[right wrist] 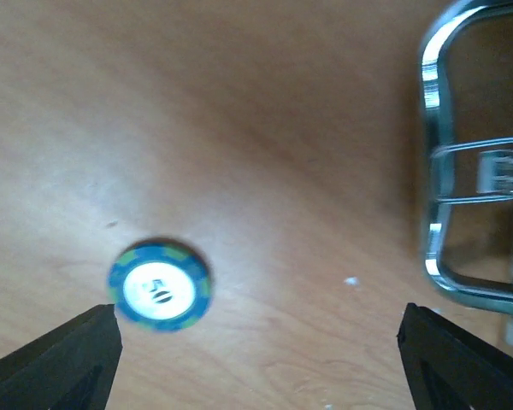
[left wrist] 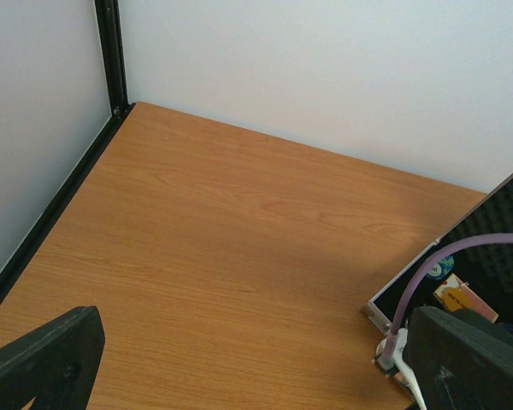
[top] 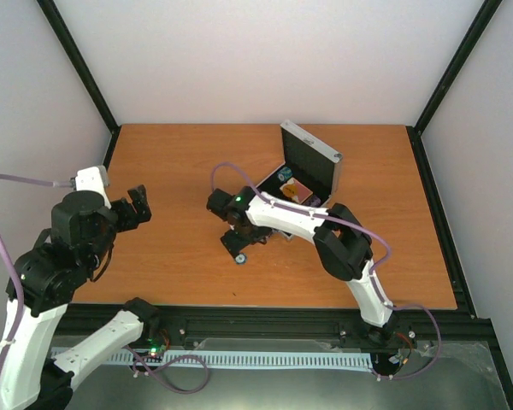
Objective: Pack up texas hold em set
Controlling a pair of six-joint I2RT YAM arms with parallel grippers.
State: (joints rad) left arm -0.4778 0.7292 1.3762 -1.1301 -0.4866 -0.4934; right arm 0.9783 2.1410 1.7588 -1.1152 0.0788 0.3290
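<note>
Case (top: 310, 156): silver aluminium, open just right of the table's centre, towards the back; lid upright, black foam lining; metal handle (right wrist: 445, 171) on its front edge
Inside the case: teal-rimmed disc (left wrist: 442, 264) and pink-white card pack (top: 296, 190) lying flat on the black lining; the rest hidden behind the right arm
Poker chip (right wrist: 160, 284): blue-green rim, white centre marked 50; flat on the wood outside the case, apart from the handle
Right gripper (right wrist: 256, 359): jaws wide apart, empty; the chip between its fingers, touching neither
Left gripper (top: 137, 205): jaws wide apart, empty; well left of the case
</note>
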